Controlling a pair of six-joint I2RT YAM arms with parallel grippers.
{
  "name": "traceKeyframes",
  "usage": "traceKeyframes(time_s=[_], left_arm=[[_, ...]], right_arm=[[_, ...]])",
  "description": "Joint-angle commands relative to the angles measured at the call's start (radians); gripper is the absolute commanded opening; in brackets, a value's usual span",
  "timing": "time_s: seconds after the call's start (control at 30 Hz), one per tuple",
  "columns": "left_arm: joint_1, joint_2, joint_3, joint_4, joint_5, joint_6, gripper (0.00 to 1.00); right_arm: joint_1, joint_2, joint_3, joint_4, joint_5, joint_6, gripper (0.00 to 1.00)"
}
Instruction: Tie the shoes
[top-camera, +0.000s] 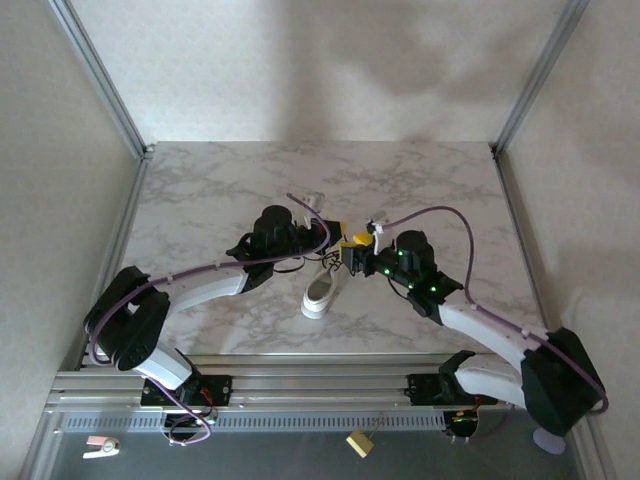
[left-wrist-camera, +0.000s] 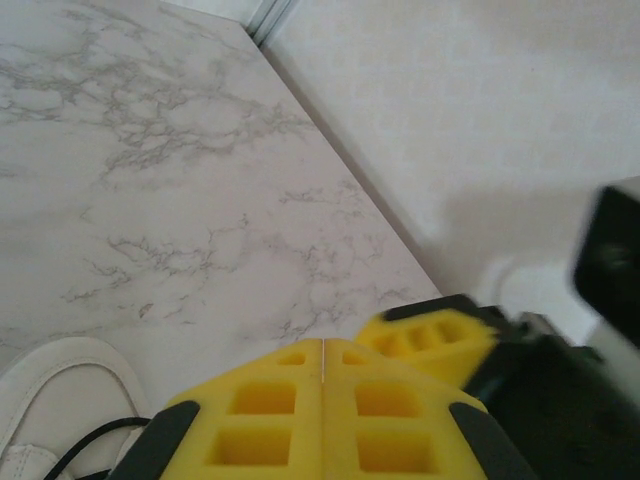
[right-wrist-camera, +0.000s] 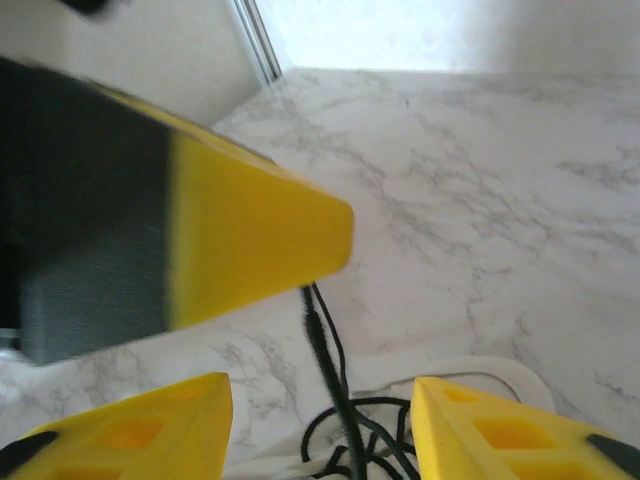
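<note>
Small white low-top sneaker (top-camera: 322, 292) sits mid marble worktop (top-camera: 200, 200). Left end effector (left-wrist-camera: 322, 345) pinched together, seemingly on thin black lace (right-wrist-camera: 322, 345). Right end effector (right-wrist-camera: 318, 390) apart, straddling it. Risk: lace slips free if right closes off-line.

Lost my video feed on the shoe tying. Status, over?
Left pincer shut on lace, strand taut. Right pincer open, straddling that lace. Sneaker on table, laces loose. Pincer tips crowd each other above it.
</note>
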Motion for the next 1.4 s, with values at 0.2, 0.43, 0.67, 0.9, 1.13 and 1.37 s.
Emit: traceKeyframes(time_s=[0.2,0.43,0.67,0.9,1.13,1.37], left_arm=[[-0.001,-0.077,0.021,-0.088,-0.149,0.015,0.06],[0.064,-0.037,0.061,-0.472,-0.589,-0.057,0.60],[0.086,0.111,0.145,-0.714,-0.735,-0.201,0.58],[0.089,0.293,0.293,-0.877,-0.777,-0.304,0.51],[0.091,0.439,0.433,-0.973,-0.788,-0.321,0.51],[0.097,0.534,0.504,-0.998,-0.780,-0.318,0.51]], right_arm=[[-0.004,0.038,0.043,0.015,0.035,-0.019,0.00],[-0.005,-0.028,0.073,-0.216,0.168,0.035,0.00],[-0.004,0.018,0.112,-0.302,0.148,0.088,0.00],[-0.005,0.031,0.135,-0.316,0.118,0.094,0.00],[-0.004,0.007,0.123,-0.332,0.125,0.077,0.00],[-0.005,-0.014,0.100,-0.327,0.122,0.070,0.00]])
